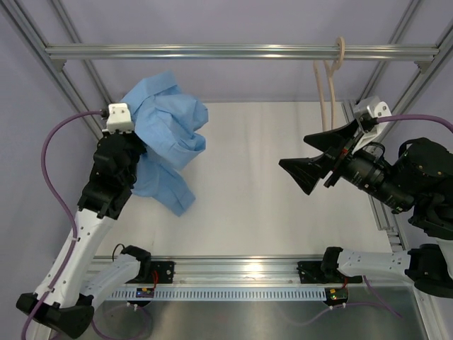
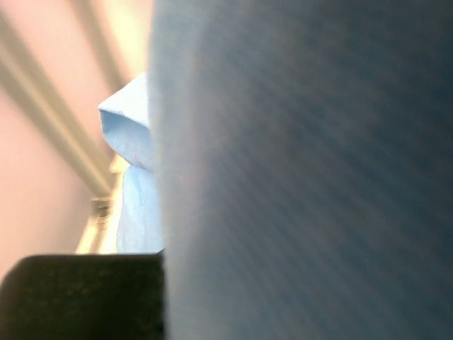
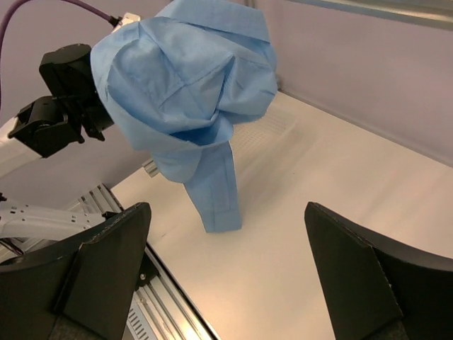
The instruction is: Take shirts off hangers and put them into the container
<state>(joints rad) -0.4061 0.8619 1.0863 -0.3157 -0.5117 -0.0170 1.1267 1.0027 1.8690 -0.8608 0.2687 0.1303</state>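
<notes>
Setting: You are looking down on a pale white bench point(image 1: 269, 184) inside an aluminium frame, with lavender walls closing it in on three sides.

Shirt: The light blue shirt point(image 1: 166, 134) is hanging in a crumpled bundle at the far left. It is bunching around the end of the left arm, and one sleeve or tail is trailing down toward the bench.

Left pincer: The left pincer point(image 1: 139, 150) is clamping tight on the shirt. Its tips are disappearing into the folds, and cloth is filling nearly all of its wrist view.

Right pincer: The right pincer point(image 1: 296, 151) is standing wide and gripping nothing. It is pointing across the bench toward the bundle, well apart from it.

Hanger: The cream hanger point(image 1: 327, 85) is dangling bare from the top rail point(image 1: 212, 51) at the far right, with its hook over the bar.

Container: You cannot make out for certain from these views where the container is, so you cannot tell where the drop is going to happen.

Progress: By the look of it, you are sitting around the halfway mark. The shirt is already off the hanger and lifted. Carrying it to the container and letting go is what is remaining.
</notes>
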